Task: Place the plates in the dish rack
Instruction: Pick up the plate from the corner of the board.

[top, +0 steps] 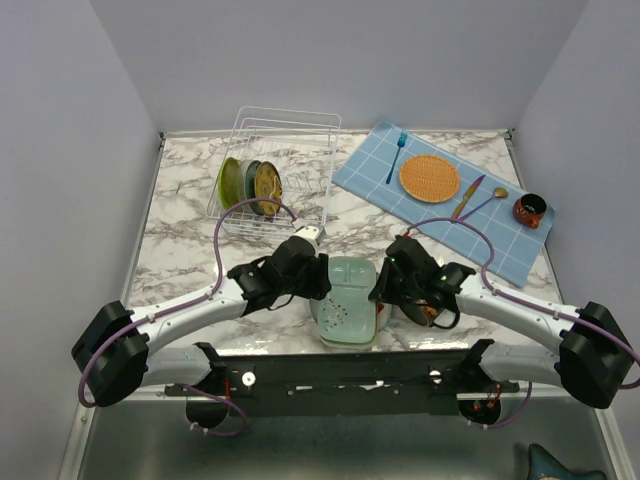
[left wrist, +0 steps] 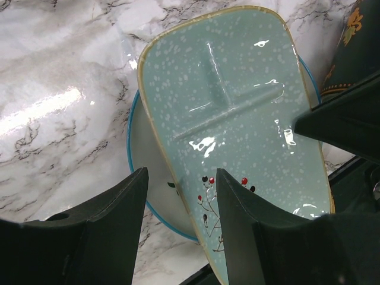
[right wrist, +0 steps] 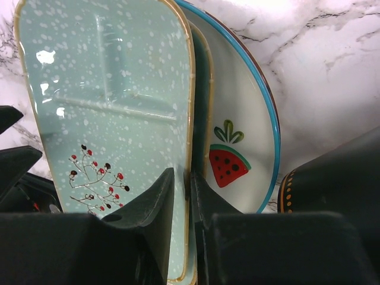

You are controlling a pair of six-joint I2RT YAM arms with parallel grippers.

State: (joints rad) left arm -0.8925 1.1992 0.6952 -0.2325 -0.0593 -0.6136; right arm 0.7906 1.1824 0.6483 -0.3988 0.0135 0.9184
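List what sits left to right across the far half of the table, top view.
Rack → fork → woven mat → spoon → mug

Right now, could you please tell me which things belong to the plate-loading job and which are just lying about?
Job: green plate, watermelon plate, racked plates, dish rack.
Lying about: blue cloth, orange mat, fork, knife, spoon, mug.

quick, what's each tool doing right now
left tool: open, gripping nothing
right tool: closed on the rim of the mint-green plate
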